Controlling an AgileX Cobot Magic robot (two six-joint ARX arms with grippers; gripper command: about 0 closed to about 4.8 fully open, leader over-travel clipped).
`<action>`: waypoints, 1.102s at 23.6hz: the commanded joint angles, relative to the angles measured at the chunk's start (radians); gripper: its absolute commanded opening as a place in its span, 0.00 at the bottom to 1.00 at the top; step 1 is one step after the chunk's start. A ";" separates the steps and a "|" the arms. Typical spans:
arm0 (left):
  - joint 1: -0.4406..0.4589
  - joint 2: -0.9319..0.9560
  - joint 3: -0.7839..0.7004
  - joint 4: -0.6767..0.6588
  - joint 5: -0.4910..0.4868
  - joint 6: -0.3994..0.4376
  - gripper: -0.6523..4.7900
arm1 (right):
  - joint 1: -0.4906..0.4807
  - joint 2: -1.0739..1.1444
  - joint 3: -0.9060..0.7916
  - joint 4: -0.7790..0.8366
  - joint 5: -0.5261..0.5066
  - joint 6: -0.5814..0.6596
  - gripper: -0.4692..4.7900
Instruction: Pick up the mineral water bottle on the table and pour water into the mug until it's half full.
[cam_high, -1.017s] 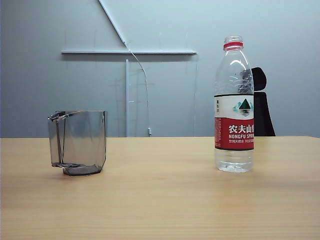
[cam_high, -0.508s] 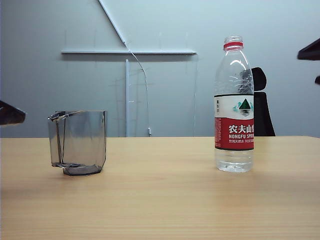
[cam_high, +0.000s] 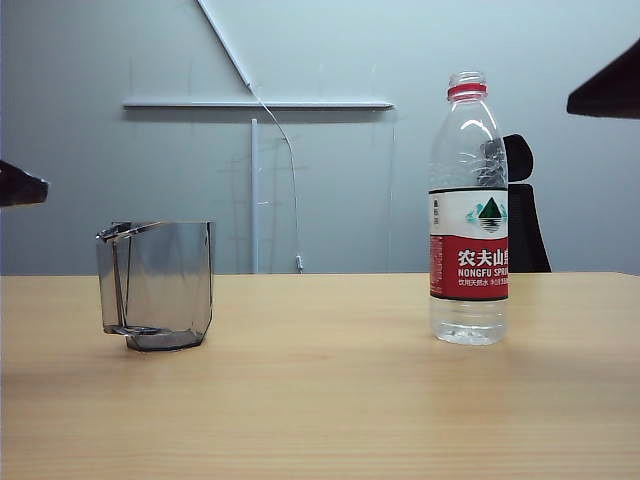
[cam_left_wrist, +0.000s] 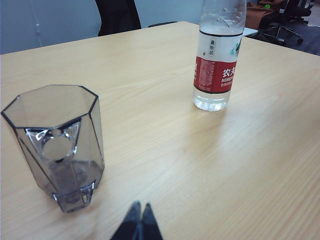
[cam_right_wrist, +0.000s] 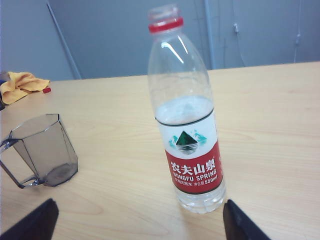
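Note:
The mineral water bottle (cam_high: 468, 230) stands upright on the table (cam_high: 320, 400) at the right, with water up to about the top of its label. The smoky-grey mug (cam_high: 156, 285) stands at the left and looks empty. My right gripper (cam_right_wrist: 137, 220) is open, level with the bottle (cam_right_wrist: 187, 125) and short of it, with nothing between its fingers (cam_right_wrist: 239, 222). My left gripper (cam_left_wrist: 140, 207) is shut and empty, hanging over the table near the mug (cam_left_wrist: 57, 145). In the exterior view only dark tips show: the left gripper (cam_high: 20, 187) at the left edge, a right finger (cam_high: 608, 92) at upper right.
A black chair (cam_high: 525, 200) stands behind the table beyond the bottle. A yellow cloth (cam_right_wrist: 20, 85) lies on the table's far side past the mug (cam_right_wrist: 42, 150). Office chairs (cam_left_wrist: 285, 15) stand beyond the table's corner.
Both grippers have come into the exterior view, the left at the left edge, the right at the upper right. Bottle and mug have not moved.

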 joint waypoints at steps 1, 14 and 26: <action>-0.002 0.001 0.003 0.013 0.000 -0.003 0.12 | -0.001 0.107 0.028 0.080 0.004 -0.006 0.99; -0.002 0.000 0.003 0.013 0.000 -0.003 0.12 | -0.092 0.881 0.086 0.689 0.005 -0.056 1.00; -0.002 0.000 0.003 0.013 0.000 -0.003 0.12 | -0.269 1.420 0.188 1.141 -0.188 -0.056 1.00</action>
